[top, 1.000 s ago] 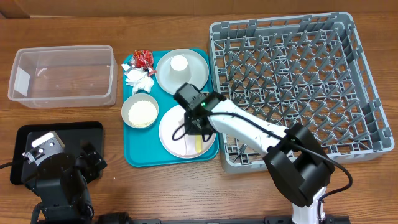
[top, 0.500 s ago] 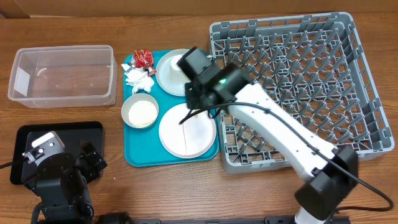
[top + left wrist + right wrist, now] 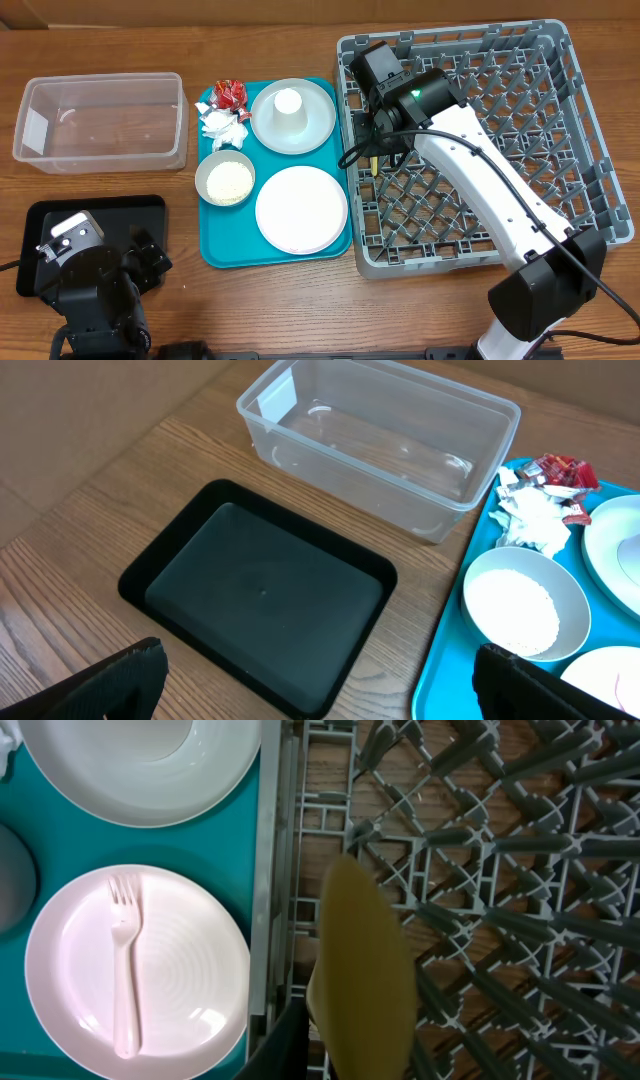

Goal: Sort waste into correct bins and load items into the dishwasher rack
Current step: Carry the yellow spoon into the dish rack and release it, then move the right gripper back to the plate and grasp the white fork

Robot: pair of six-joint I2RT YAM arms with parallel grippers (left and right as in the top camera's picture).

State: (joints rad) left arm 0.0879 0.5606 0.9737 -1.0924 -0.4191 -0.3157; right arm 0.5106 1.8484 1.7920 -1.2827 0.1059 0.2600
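right hand (image 3: 378,145) grips the yellow spoon (image 3: 360,970) over the dishwasher rack (image 3: 470,33); left hand (image 3: 322,690) spread wide.

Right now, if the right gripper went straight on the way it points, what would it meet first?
Likely the dishwasher rack: the yellow spoon in the right gripper hangs over pegs just inside its left wall. Depth unclear.

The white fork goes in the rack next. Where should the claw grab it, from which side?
Mid-handle, from above, closing across its narrow width. The white fork lies flat on the white plate, tines toward the grey plate, so a side approach probably can't get under it.
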